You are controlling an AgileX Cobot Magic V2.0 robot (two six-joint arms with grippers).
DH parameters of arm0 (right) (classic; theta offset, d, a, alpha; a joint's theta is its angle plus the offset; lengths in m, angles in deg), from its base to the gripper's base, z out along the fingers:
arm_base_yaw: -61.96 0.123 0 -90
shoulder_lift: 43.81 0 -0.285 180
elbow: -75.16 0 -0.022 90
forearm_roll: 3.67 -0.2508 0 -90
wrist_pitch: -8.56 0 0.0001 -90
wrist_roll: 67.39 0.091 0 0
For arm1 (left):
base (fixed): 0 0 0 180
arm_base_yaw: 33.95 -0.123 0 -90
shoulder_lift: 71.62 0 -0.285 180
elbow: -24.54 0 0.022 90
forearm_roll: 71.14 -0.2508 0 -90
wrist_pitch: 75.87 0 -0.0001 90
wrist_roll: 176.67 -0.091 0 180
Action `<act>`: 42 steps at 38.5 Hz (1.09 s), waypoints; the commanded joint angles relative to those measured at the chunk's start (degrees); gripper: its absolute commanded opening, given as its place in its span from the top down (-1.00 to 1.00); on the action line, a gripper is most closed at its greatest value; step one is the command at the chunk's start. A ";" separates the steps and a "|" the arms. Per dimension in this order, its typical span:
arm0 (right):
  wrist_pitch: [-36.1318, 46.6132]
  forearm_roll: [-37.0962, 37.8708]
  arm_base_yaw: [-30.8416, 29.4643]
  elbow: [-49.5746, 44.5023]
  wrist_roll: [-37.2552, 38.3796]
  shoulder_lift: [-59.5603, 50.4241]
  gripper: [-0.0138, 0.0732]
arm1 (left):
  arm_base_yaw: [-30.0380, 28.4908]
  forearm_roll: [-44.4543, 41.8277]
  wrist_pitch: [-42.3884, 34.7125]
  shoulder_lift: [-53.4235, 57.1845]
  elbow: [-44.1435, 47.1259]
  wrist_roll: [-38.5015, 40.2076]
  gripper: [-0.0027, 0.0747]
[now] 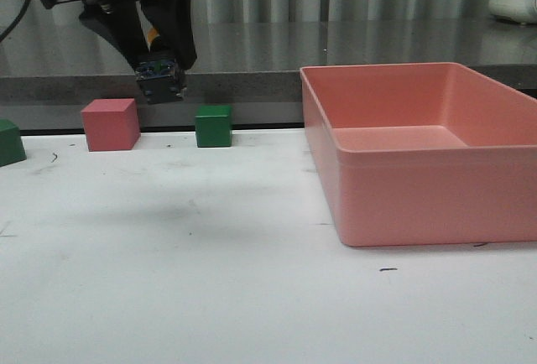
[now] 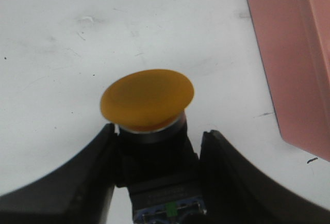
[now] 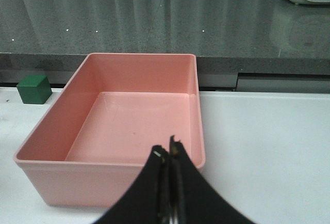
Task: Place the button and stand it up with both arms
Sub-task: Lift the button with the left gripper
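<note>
My left gripper [image 1: 161, 69] hangs well above the white table at the back left, shut on the button [image 2: 149, 105]. In the left wrist view its round yellow cap and silvery collar stick out past the fingertips, and the black body with its bluish base [image 1: 159, 80] sits clamped between the fingers. In the front view only the dark bluish base shows below the fingers. My right gripper [image 3: 168, 153] is shut with nothing in it, over the near rim of the pink bin [image 3: 108, 164]. It does not show in the front view.
The large pink bin [image 1: 419, 196] fills the right side of the table. Along the back edge stand a pink cube [image 1: 110, 124], a green cube [image 1: 213, 126] and a second green cube [image 1: 10, 143] at the far left. A grey counter runs behind.
</note>
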 commanded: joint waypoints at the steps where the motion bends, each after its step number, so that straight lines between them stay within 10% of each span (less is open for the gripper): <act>1: 5.04 0.95 -0.35 1.64 -0.47 0.41 0.84 | 0.23 0.34 -1.12 3.33 -2.02 -0.13 0.64; 28: 5.04 0.95 -0.35 1.64 -0.47 0.41 0.84 | 0.23 -7.98 -5.63 3.70 0.44 4.20 0.64; 42: 5.04 0.95 -0.35 1.64 -0.47 0.41 0.84 | -0.14 -16.57 -37.29 11.11 23.06 8.25 0.64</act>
